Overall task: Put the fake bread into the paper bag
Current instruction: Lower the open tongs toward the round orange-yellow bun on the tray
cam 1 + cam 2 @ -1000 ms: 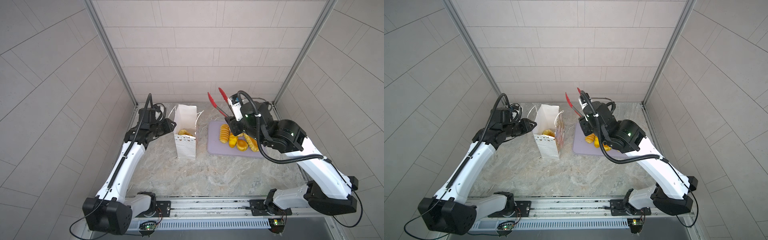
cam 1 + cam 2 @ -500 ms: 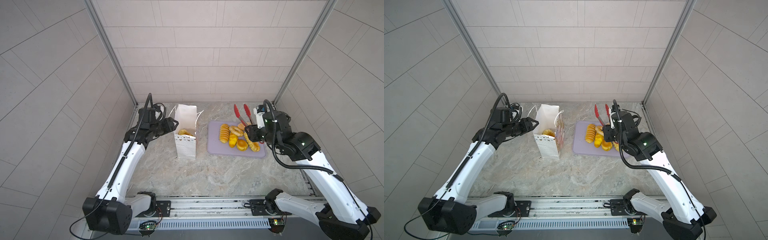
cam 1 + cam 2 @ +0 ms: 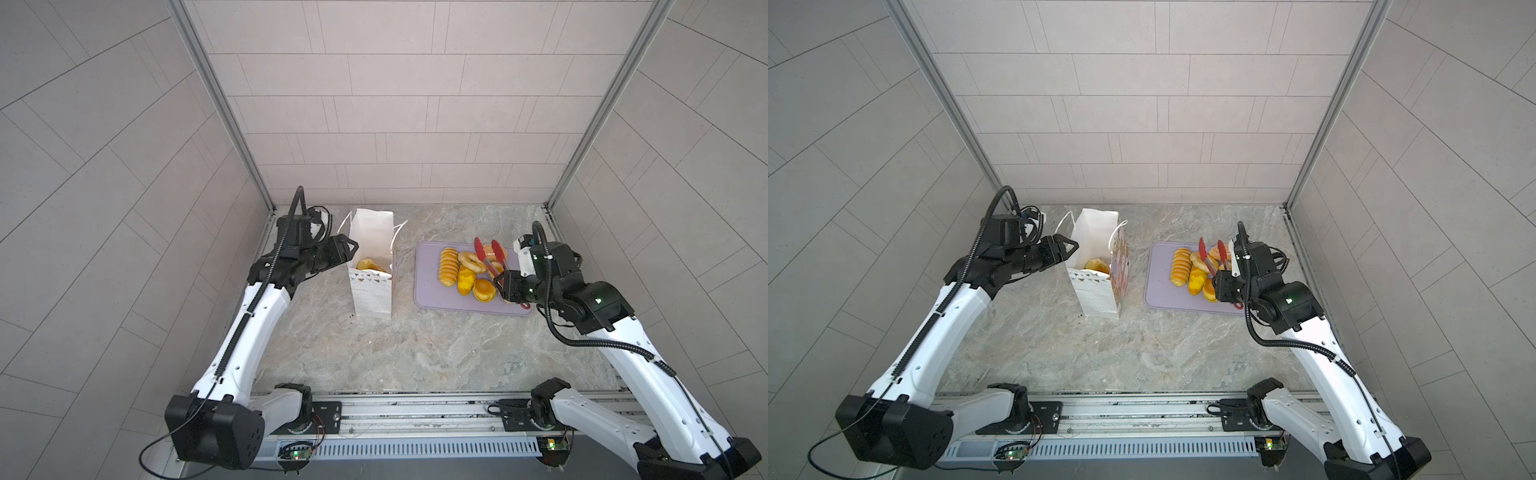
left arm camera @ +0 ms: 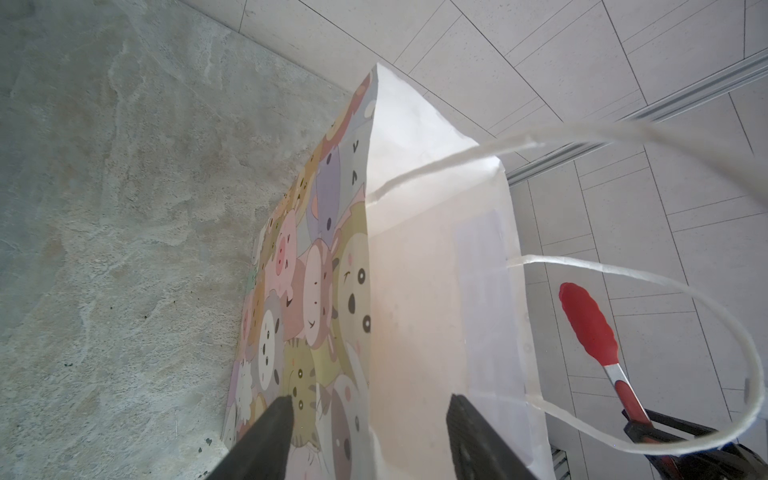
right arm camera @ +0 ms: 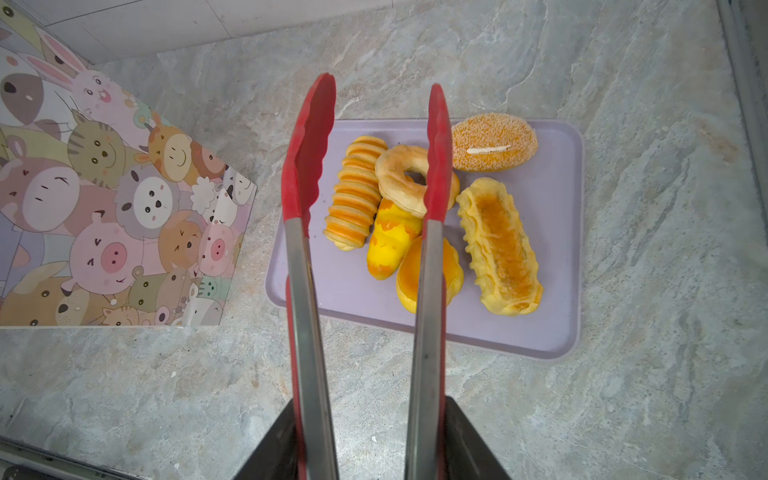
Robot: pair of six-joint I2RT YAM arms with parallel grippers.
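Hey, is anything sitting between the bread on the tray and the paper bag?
Nothing visible. Only bare table lies between the tray of bread and the bag, and the bag's mouth is open. The right gripper holds tongs above the bread.

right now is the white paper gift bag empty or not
Not empty: golden toy bread shows inside the white paper gift bag in both top views.

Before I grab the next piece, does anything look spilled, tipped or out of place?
Nothing stands out. The paper bag stands upright with fake bread inside; the other breads lie on the lilac tray, the ring bread leaning on its neighbours.
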